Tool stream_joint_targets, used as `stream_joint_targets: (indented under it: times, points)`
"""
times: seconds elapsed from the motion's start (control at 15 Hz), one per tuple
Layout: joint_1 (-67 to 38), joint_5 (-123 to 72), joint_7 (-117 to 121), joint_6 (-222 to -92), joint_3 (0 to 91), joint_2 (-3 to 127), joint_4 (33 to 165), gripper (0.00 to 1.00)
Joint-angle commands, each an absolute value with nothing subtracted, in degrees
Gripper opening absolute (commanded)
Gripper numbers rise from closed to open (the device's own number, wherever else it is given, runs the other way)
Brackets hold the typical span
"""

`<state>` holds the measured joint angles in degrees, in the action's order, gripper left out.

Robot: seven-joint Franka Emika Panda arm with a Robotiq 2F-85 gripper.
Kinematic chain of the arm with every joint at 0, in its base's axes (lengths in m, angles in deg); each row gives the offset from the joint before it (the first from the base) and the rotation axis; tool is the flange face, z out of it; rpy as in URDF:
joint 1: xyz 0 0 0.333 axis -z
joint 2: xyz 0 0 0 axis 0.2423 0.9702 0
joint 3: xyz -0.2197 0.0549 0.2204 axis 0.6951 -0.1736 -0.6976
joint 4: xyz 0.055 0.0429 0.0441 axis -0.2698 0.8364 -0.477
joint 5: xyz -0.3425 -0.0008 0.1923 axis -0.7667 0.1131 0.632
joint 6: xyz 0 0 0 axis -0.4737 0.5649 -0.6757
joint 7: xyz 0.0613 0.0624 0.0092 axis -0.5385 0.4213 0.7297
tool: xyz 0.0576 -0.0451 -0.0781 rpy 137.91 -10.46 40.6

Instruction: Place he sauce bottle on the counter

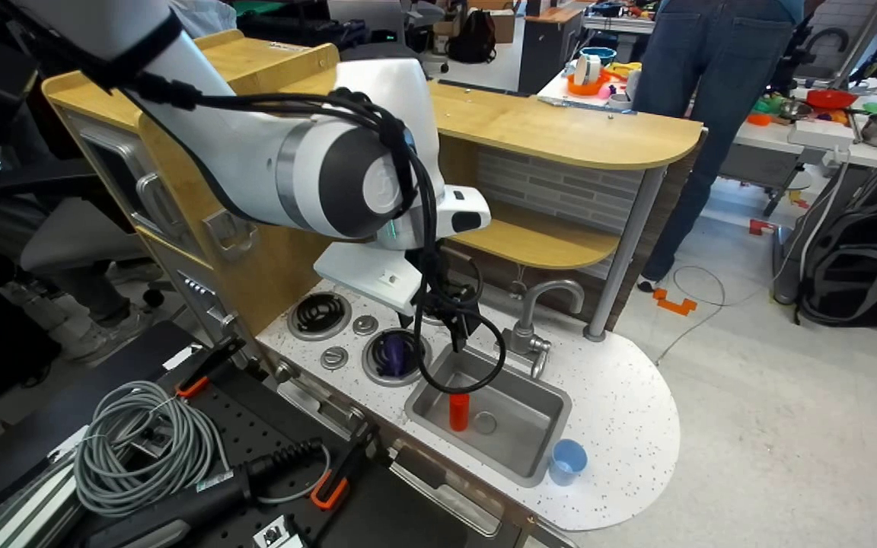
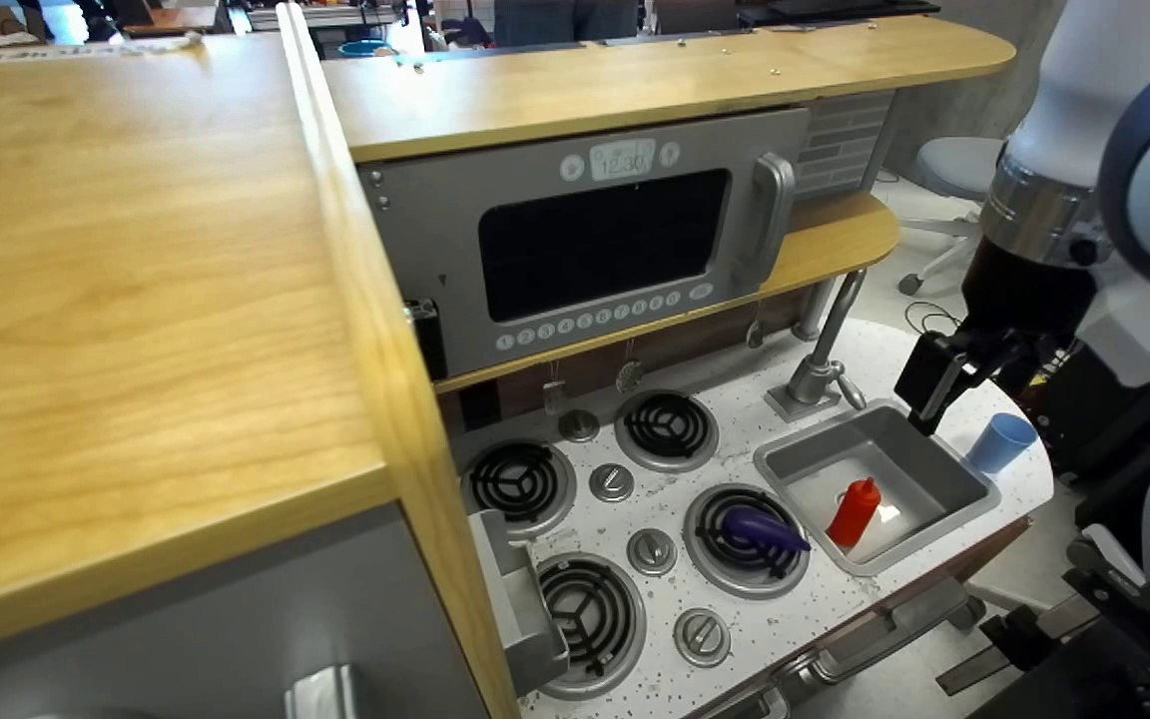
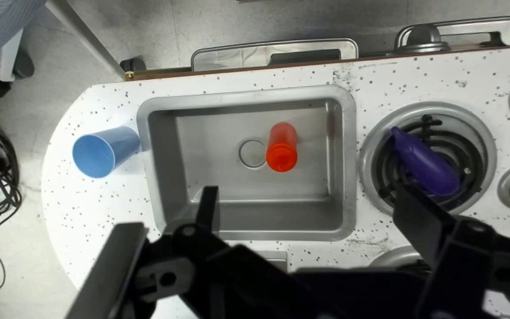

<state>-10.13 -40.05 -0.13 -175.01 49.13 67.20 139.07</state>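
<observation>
The red sauce bottle (image 1: 458, 412) stands upright in the grey sink (image 1: 562, 415), near the burner-side end of the basin. It also shows in an exterior view (image 2: 853, 513) and in the wrist view (image 3: 282, 147), cap toward the camera. The white speckled counter (image 1: 625, 396) surrounds the sink and shows in the wrist view (image 3: 80, 199). My gripper (image 3: 307, 195) is open and empty, fingers wide apart. It hangs above the sink area, higher than the bottle and apart from it. In an exterior view the gripper (image 2: 924, 394) is over the sink's far side.
A blue cup (image 3: 104, 150) sits on the counter beside the sink. A purple toy eggplant (image 3: 425, 166) lies on a burner. The faucet (image 2: 825, 350) rises behind the sink. A wooden shelf (image 1: 545, 232) and upper shelf (image 1: 560, 125) overhang the counter's back.
</observation>
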Motion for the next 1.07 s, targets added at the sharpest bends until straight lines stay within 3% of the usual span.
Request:
stream_joint_targets:
  times: [0.0,1.0]
  points:
    - [-11.61,-40.46,-1.02,-176.63,51.70,74.66,133.87,1.00]
    - [-11.28,-39.18,2.56,-178.97,53.55,94.68,121.55,1.00]
